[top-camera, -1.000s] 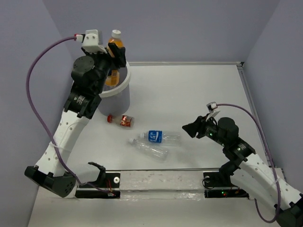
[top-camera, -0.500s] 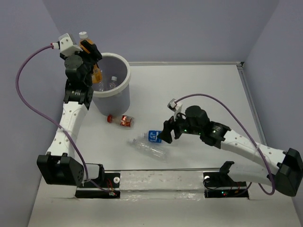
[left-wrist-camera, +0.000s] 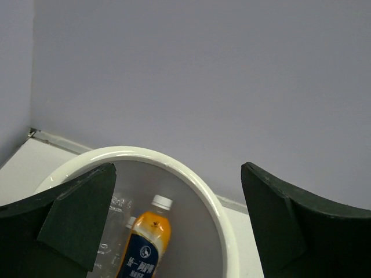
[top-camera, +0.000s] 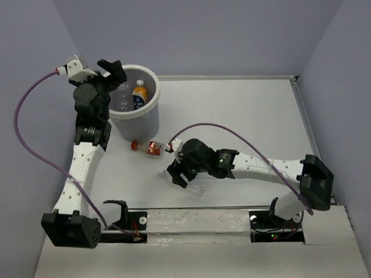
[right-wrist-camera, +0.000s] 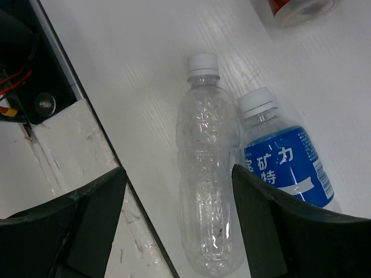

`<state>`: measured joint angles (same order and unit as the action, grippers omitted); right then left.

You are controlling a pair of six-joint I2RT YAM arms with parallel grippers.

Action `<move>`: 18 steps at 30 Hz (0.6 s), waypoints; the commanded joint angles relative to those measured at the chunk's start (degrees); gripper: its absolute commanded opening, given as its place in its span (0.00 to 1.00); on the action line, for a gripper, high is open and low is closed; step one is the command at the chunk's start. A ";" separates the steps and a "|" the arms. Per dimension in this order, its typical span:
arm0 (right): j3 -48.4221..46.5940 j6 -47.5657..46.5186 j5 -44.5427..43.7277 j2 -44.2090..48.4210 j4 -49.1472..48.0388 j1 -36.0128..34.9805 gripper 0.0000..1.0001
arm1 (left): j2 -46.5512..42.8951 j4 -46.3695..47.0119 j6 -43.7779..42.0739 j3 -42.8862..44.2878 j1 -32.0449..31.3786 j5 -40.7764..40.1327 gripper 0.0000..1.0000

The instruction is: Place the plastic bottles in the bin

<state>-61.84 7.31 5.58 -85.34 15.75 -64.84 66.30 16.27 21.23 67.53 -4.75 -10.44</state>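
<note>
At the desk's far-left corner the bin (top-camera: 155,99) held the orange bottle (top-camera: 138,96); we counted 3 bottles (right-wrist-camera: 207,231) outside; left tool (top-camera: 111,68), right tool (top-camera: 179,174) gaped empty.

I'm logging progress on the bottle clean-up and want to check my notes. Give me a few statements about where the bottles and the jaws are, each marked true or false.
1. The orange bottle is inside the bin. True.
2. The left jaws are shut on a bottle. False: they stand open above the bin and hold nothing.
3. The clear bottle and the blue-labelled bottle lie side by side on the table. True.
4. The right jaws grip the clear bottle. False: they stand open above it.
5. The red-labelled bottle is in the bin. False: it lies on the table, near the bin's base.
</note>
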 commanded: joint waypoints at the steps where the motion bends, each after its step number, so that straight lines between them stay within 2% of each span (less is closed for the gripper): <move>1: -3.72 -1.16 -4.09 -2.81 2.62 -1.08 0.79 | -8.98 2.45 3.99 -3.18 0.45 4.72 0.99; 6: -6.00 -0.90 -5.23 -7.90 3.94 -2.83 0.78 | -18.74 -0.53 4.96 -8.90 0.45 12.79 0.99; 11: -8.64 -0.72 -5.23 -12.12 5.52 -5.29 0.77 | -25.95 -7.29 2.77 -11.97 0.45 20.35 0.99; 18: -12.59 -0.02 -7.69 -18.45 6.66 -6.44 0.77 | -33.43 -11.09 3.37 -16.63 0.45 39.33 0.99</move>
<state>-70.83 7.27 -0.36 -101.38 20.60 -70.30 34.85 7.25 24.47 53.01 -4.73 14.92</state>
